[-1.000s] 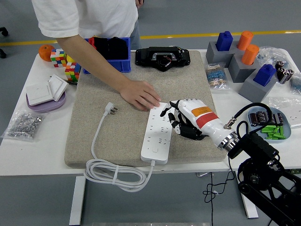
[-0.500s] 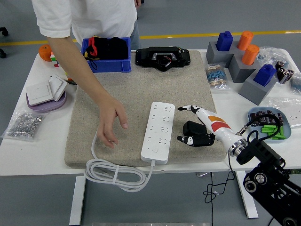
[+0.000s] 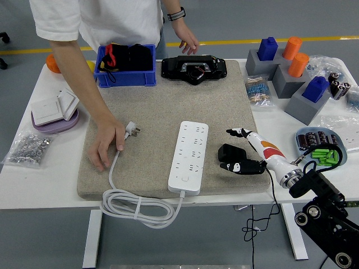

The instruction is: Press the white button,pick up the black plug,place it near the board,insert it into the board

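A white power strip [image 3: 189, 158] lies lengthwise on the beige mat [image 3: 157, 106], its white button [image 3: 183, 180] at the near end. The black plug [image 3: 229, 152] lies on the mat just right of the strip. My right hand [image 3: 238, 150] lies low beside the plug. One finger [image 3: 238, 132] points out past the plug's far side and the others [image 3: 234, 167] lie along its near side. The hand is open and loosely frames the plug without gripping it. A person's hand [image 3: 106, 147] rests on the mat by the strip's white cable, near its white plug [image 3: 132, 130].
At the back stand a blue bin [image 3: 126, 59] and a black device [image 3: 193, 68], with the person's other hand [image 3: 188, 40] behind them. Grey blocks with coloured pegs [image 3: 291, 70] and a parts dish [image 3: 321, 147] are on the right. Switch panels [image 3: 53, 109] and a screw bag [image 3: 25, 147] are on the left. Coiled cable [image 3: 137, 208] hangs off the front edge.
My right hand has drawn back from the strip to the near right, and the black plug now lies beside the strip. The person's hand moved from the strip left to the cable.
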Robot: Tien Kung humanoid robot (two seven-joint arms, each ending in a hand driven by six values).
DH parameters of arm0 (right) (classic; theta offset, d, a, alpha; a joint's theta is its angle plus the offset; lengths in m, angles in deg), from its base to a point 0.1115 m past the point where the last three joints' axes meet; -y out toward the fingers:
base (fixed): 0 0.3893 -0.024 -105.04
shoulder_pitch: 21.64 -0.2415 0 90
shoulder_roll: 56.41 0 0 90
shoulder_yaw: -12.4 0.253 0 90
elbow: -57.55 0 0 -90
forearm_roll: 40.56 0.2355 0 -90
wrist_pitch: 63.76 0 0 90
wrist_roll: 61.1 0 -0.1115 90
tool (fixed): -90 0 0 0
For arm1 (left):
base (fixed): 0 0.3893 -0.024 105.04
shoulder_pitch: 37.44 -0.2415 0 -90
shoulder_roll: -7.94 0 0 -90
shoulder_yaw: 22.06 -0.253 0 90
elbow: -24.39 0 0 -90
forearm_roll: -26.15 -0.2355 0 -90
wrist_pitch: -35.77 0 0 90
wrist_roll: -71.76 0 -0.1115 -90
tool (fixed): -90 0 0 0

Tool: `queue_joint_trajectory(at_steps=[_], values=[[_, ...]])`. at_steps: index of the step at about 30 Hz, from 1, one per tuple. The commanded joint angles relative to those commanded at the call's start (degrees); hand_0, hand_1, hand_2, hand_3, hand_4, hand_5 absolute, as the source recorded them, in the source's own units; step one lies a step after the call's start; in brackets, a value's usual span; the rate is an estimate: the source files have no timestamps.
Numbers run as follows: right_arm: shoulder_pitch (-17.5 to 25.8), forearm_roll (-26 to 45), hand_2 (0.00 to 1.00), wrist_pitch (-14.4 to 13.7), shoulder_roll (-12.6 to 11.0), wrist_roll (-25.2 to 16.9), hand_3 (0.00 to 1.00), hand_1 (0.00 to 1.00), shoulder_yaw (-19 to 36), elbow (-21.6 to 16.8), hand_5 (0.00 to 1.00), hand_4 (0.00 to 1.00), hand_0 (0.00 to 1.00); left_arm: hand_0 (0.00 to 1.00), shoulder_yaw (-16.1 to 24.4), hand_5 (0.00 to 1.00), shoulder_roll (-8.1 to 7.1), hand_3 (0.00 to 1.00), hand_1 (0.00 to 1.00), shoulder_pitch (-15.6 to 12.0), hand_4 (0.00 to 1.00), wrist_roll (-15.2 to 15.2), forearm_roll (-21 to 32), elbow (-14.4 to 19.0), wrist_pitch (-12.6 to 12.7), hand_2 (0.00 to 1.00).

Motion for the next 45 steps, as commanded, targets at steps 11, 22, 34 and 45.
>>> queue_joint_trajectory(at_steps=[11,22,34,45], values=[[-1.01,1.33,0.667,-1.13,0.26,-1.93,0.664,0.699,-2.34,3.98,0.115,0.841,0.777,0.773,-0.04,0.543,0.09,0.734,0.709,-0.01,0.651,-0.01,0.16,0.0,0.03,0.666],[-2.15,2.59,0.583,-2.38,0.65,-3.6,0.62,0.624,-3.82,5.74,0.058,0.708,0.686,0.773,-0.11,0.543,0.11,0.734,0.709,0.04,0.651,-0.05,0.35,0.0,0.04,0.666],[-2.22,4.24,0.359,-6.29,0.61,-8.66,0.54,0.327,-4.73,6.69,0.002,0.676,0.415,0.773,-0.13,0.543,0.13,0.734,0.71,0.06,0.65,-0.06,0.38,0.0,0.05,0.667],[-1.84,4.23,0.348,-7.96,0.4,-10.33,0.521,0.25,-4.03,3.27,0.002,0.617,0.344,0.773,-0.07,0.543,0.14,0.734,0.71,0.05,0.651,-0.1,0.44,0.0,0.05,0.666]])
